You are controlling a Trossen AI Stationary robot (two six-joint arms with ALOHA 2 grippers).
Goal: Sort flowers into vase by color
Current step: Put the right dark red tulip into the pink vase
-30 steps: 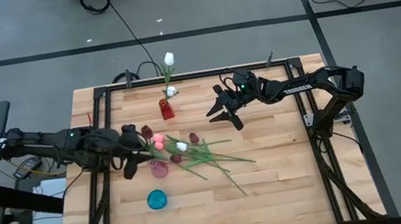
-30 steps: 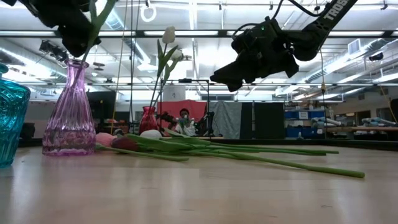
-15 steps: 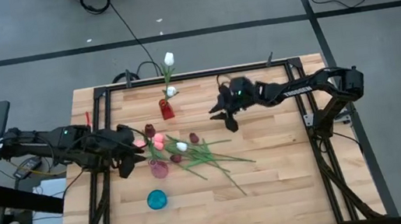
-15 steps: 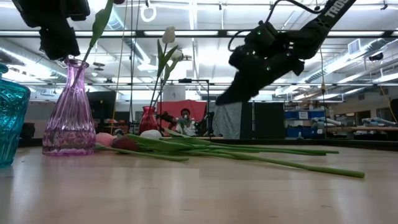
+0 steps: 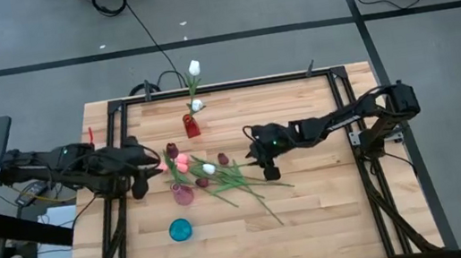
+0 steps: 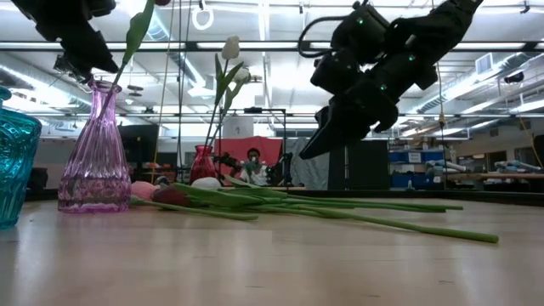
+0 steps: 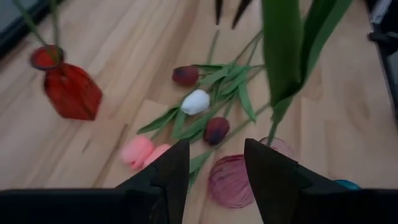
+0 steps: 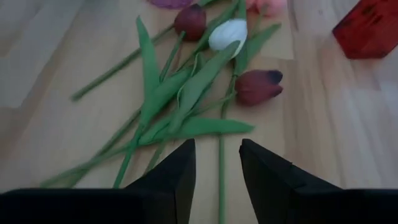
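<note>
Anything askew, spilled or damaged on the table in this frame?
Nothing damaged. The loose tulips lie crossed in a heap mid-table, unsorted. All three vases stand upright: red, pink, teal. The right gripper hovers open over the stems.

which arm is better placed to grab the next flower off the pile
The right. Its open right gripper hangs just above the stems of the loose flowers, fingers either side of one. The left gripper sits by the pink vase, where a stem stands.

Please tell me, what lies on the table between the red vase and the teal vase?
In the high view, between the red vase and the teal vase lie loose tulip heads and the pink vase.
</note>
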